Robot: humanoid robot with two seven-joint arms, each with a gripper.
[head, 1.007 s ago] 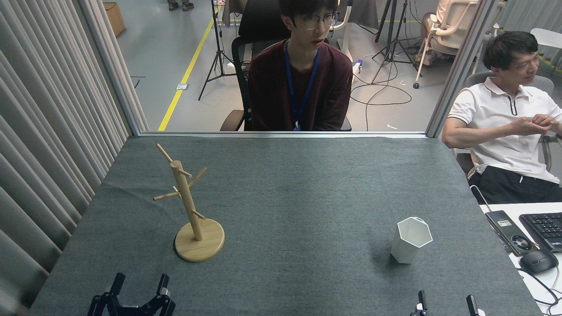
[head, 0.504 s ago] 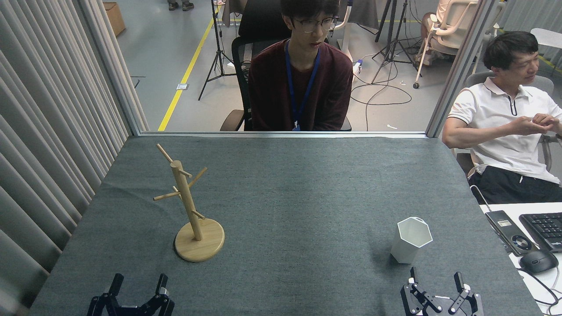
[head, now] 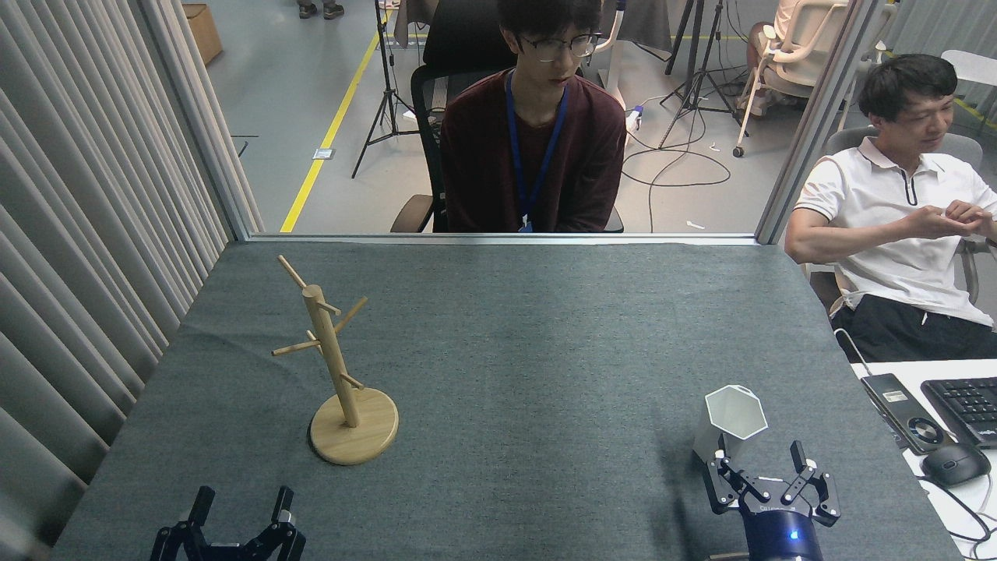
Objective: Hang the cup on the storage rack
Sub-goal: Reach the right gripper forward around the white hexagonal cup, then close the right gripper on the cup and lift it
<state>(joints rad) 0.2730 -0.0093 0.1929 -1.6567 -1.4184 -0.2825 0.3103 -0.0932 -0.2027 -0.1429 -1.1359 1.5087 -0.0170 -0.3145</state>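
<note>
The cup (head: 732, 425) stands upright on the grey worktop (head: 530, 374) at the near right, its six-sided mouth open to the top, and the rack (head: 335, 366) stands well apart from it at the near left, a slim post on a round base with thin pegs angled upward. The right tool (head: 759, 467) sits just in front of the cup with its two fingers spread wide and holding nothing; its left finger overlaps the cup's lower wall in this view, and I cannot tell whether it touches. The left tool (head: 237, 510) rests at the near left edge, also spread and empty, in front of the rack's base. I judge the task to be at its approach, with the grasp not yet made. The main risk is a nudge: the cup is light-looking, tall and narrower at the bottom, so a finger meeting its wall off centre could tip it or slide it toward the right edge, where a keyboard (head: 966, 405) and a mouse (head: 954, 463) lie on the next desk. The slanted flat faces could also let the cup twist or slip up out of a squeeze that lands across a corner. Later, the pegs are thin, so a poorly lined-up cup could push the rack over. Two people (head: 537, 132) sit beyond the far edge, clear of both arms.
</note>
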